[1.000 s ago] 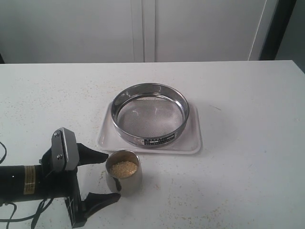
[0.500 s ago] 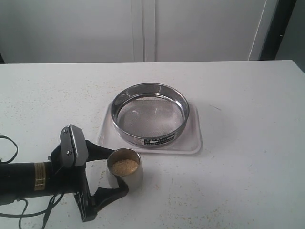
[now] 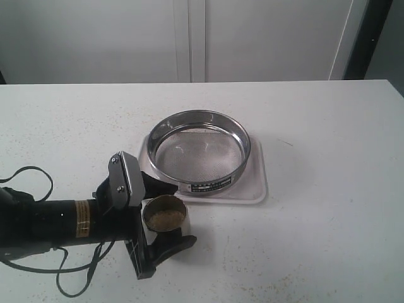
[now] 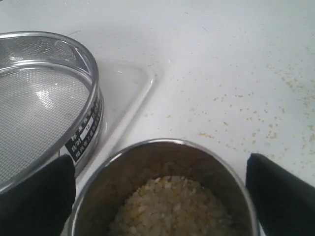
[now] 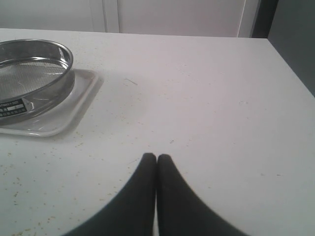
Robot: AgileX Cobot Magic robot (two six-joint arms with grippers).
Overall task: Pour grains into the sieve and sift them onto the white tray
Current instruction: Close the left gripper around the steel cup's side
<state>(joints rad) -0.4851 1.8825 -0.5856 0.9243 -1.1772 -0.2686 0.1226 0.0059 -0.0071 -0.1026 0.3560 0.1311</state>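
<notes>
The grains (image 4: 172,209), a dry mix of tiny yellow bits and paler rice-like bits, lie inside a small round shiny steel cup (image 3: 179,227). They fill only the lower part of the cup. The cup stands upright on the white table (image 3: 315,240), just beside the near edge of the shallow white tray with rounded corners (image 3: 254,189).

On that tray sits the wide round steel sieve with a fine wire-mesh bottom (image 3: 199,154). It takes up most of the tray. Its mesh looks bare. A small dark label strip (image 3: 211,185) on its side faces the cup.

The left gripper (image 3: 182,214) reaches in from the left side of the table. Its black fingers (image 3: 165,187) are spread wide, with one on each side of the cup, so the cup stands between them. The far finger lies between the cup and the sieve. In the left wrist view both finger pads are right next to the cup's rim, but I cannot tell if they touch it.

The right gripper (image 5: 157,158) shows only in its own wrist view. Its two black fingers are pressed together with nothing between them. It hangs over bare table, well apart from the tray.

Some loose yellow specks (image 4: 246,118) are scattered on the table near the cup. A black cable (image 3: 31,173) loops beside the left arm.
</notes>
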